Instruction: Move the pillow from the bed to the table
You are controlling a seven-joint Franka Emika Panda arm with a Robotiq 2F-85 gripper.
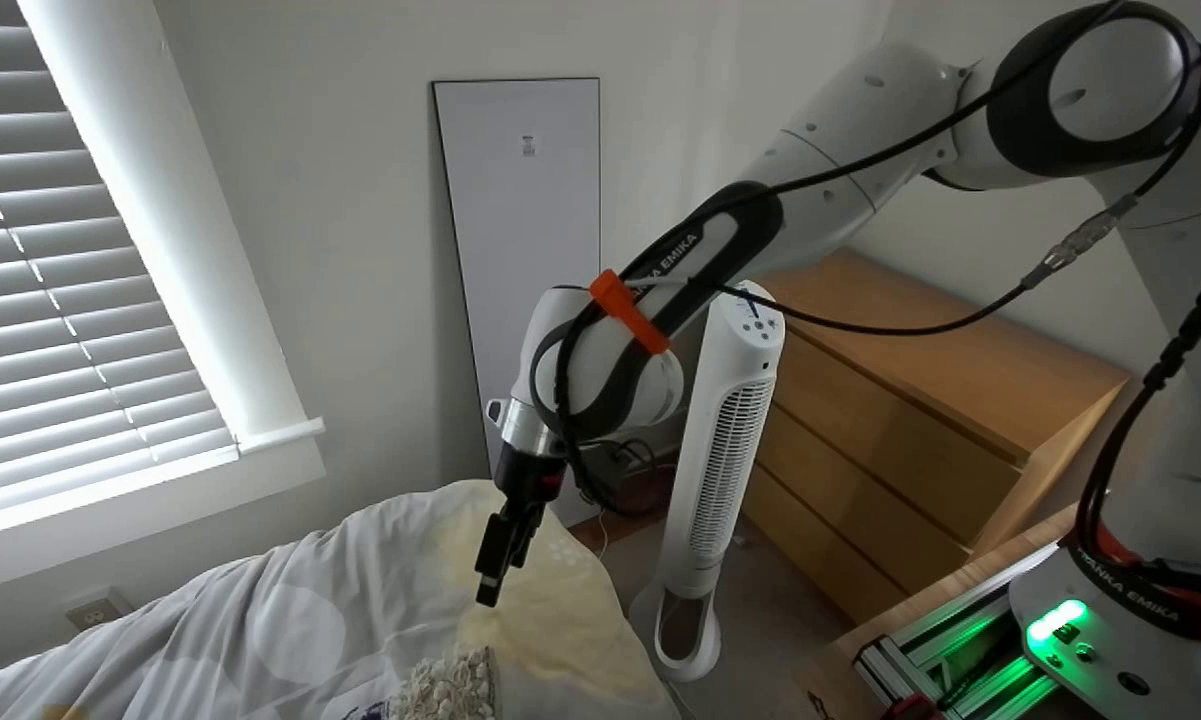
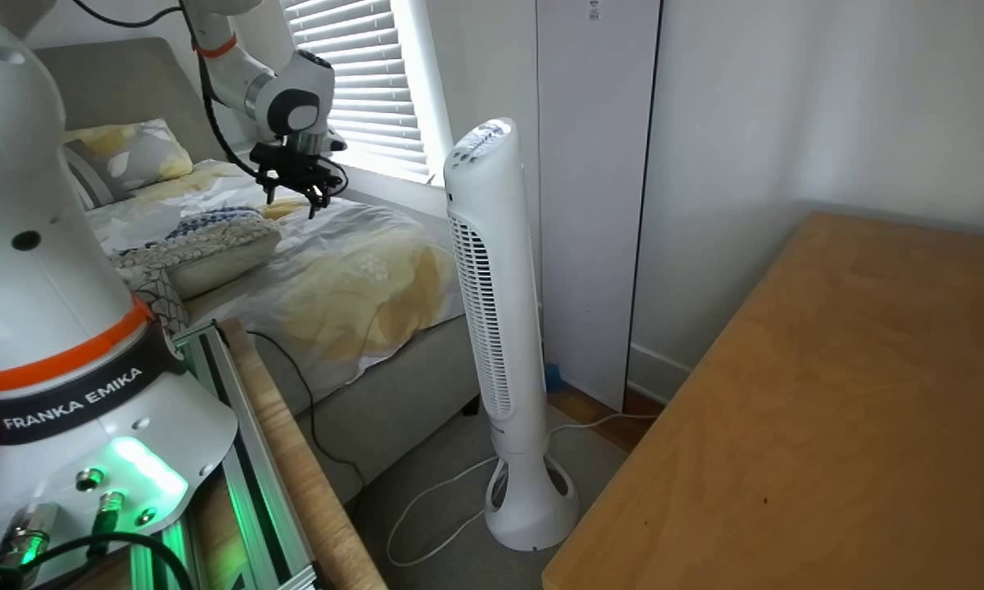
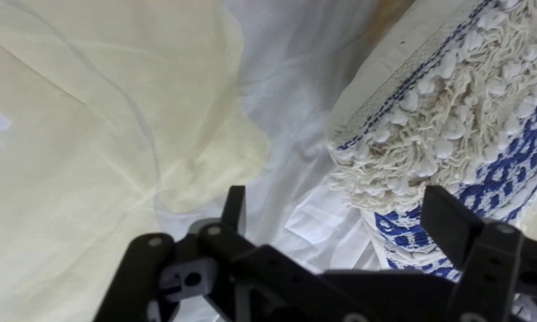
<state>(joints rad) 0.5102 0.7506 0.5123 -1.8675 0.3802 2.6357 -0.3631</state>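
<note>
robotiq gripper (image 3: pixel 336 208) empty w/ jaws well apart above bed (image 2: pixel 401 400), prob. to fit round corner of fringed pillow (image 3: pixel 442 129).

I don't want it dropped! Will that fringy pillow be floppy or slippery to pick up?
The fringed throw pillow will probably squash and bend, since its blue-and-white woven cover shows folds. Its shaggy cream fringe should resist slipping, though the loose yarn might snag.
</note>
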